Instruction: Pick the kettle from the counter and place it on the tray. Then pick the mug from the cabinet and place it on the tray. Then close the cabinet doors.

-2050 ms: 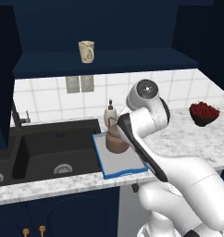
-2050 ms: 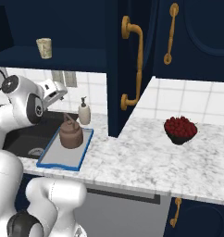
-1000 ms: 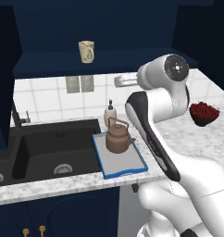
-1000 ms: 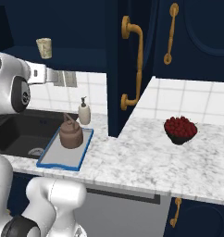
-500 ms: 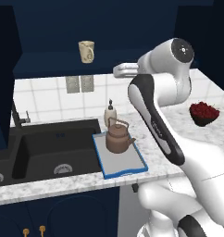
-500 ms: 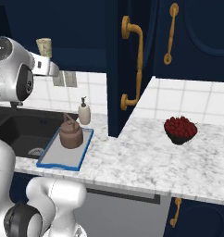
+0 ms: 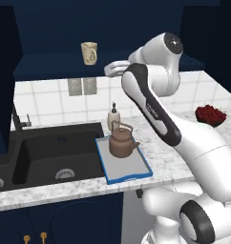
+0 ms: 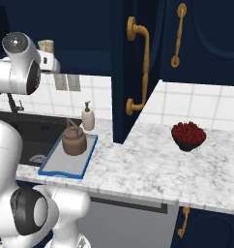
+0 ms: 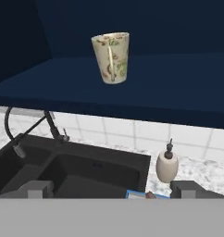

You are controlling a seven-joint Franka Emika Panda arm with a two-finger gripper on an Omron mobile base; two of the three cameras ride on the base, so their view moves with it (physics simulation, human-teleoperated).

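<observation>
- The kettle (image 7: 122,143) is sitting upright on the tray (image 7: 136,172), toward the tray's back end, with its arched handle rising over the lid
- The tray is lying flat on the worktop (image 8: 153,169), just beside the black sink (image 7: 50,157), its blue rim showing along the front and side edges
- The mug (image 9: 111,57) is standing upright on the navy shelf inside the cabinet (image 7: 50,66), well above the tray and apart from the kettle
- In the hand view the mug is showing a faint leafy pattern and a handle turned toward the camera
- The pincer (image 9: 111,189) is hanging in the air at about shelf height, pointing toward the mug and well short of it
- Its two finger tips (image 9: 37,187) are standing wide apart at the bottom of the hand view, spread with nothing between them
- The arm is reaching up and across the worktop, its white wrist (image 7: 116,68) showing to the right of the mug in the left base view
- A cabinet door (image 8: 138,68) is standing swung out, its long gold handle facing the right base camera
- A cream soap dispenser (image 9: 167,166) is standing on the worktop just behind the tray, near the tiled wall
- A dark bowl of red fruit (image 8: 188,136) is resting on the worktop to the right, well apart from the tray
- A black tap (image 9: 49,125) is rising behind the sink
</observation>
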